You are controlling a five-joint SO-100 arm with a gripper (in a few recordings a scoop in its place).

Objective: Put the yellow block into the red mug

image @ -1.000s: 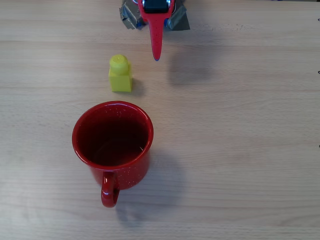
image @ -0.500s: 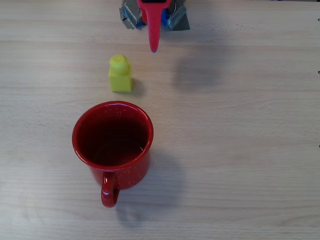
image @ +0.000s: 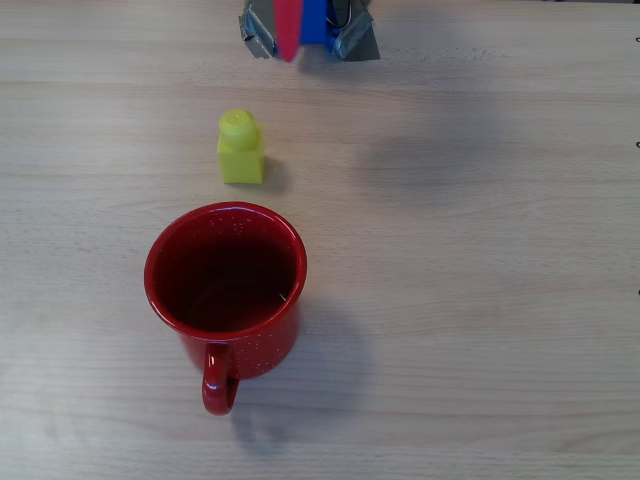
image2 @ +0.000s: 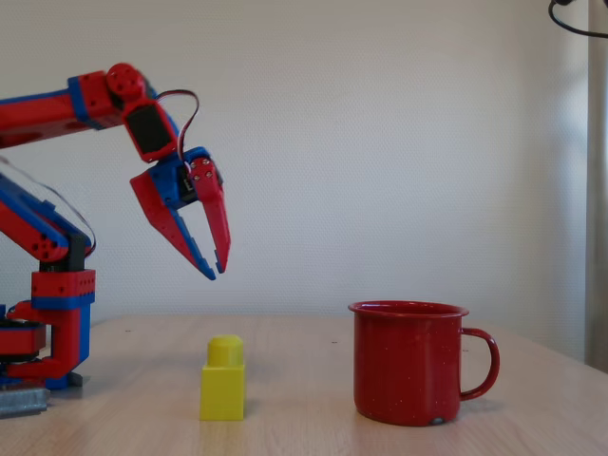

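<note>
Fixed view has the red and blue arm's gripper [image2: 217, 271] hanging up in the air with nothing in it, fingers parted just a little at the tips, well above the table [image2: 313, 427]. The yellow block [image2: 223, 378] sits upright on the wood right below it, stud up. The red mug [image2: 408, 361] stands near the block, not touching, handle pointing away from it, nothing visible inside from overhead.
</note>
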